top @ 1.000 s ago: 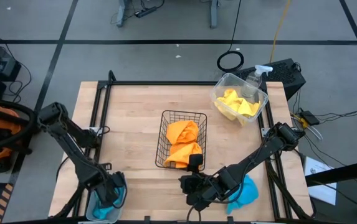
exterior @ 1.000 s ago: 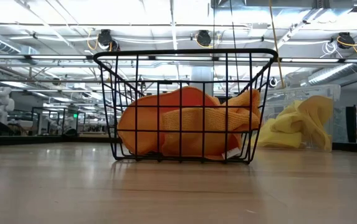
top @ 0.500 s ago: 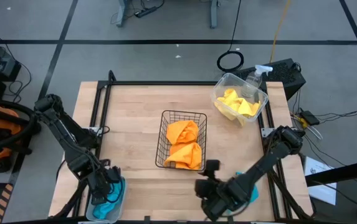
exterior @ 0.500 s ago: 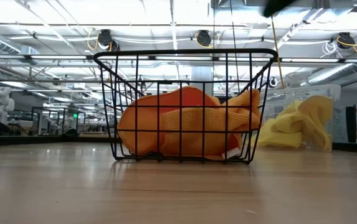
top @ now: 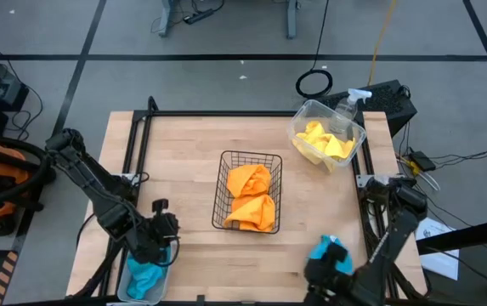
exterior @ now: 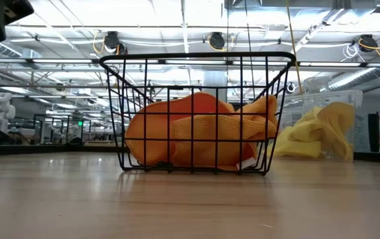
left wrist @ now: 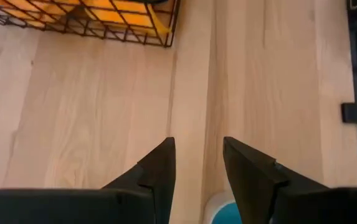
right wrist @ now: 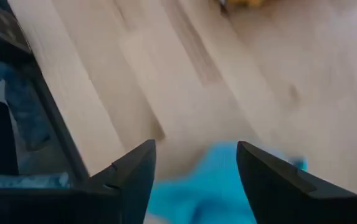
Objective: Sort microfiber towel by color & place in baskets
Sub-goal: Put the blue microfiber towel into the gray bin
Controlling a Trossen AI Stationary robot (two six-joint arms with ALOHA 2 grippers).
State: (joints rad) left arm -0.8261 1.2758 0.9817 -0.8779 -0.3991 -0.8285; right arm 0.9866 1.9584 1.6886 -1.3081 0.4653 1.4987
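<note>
One teal towel (top: 328, 252) lies on the table near its near right corner. My right gripper (top: 321, 269) is at it, open; in the right wrist view the gripper (right wrist: 197, 163) is above the blurred teal towel (right wrist: 210, 186). The other teal towel (top: 145, 279) lies in the pale tray (top: 165, 270) at the near left. My left gripper (top: 160, 228) is open above the tray's far end, holding nothing (left wrist: 197, 163). Two orange towels (top: 250, 197) fill the black wire basket (top: 223, 189). Yellow towels (top: 324, 141) lie in the clear tub (top: 301, 115). My right gripper's open fingers are at the teal towel (right wrist: 210, 186), coming from above and the near side. The view is blurred, so I cannot tell whether they touch it. The towel lies on the table.
A spray bottle (top: 354, 99) stands in the clear tub at the far right. Bare wood stretches between the basket and the tray (left wrist: 103, 124) and along the table's far left. The basket (exterior: 196, 113) is mid-table.
My left gripper has risen out of the tray and moved toward the basket, leaving the teal towel in the tray. My right gripper has swung from in front of the basket toward the near right corner, to above the teal towel on the table.
</note>
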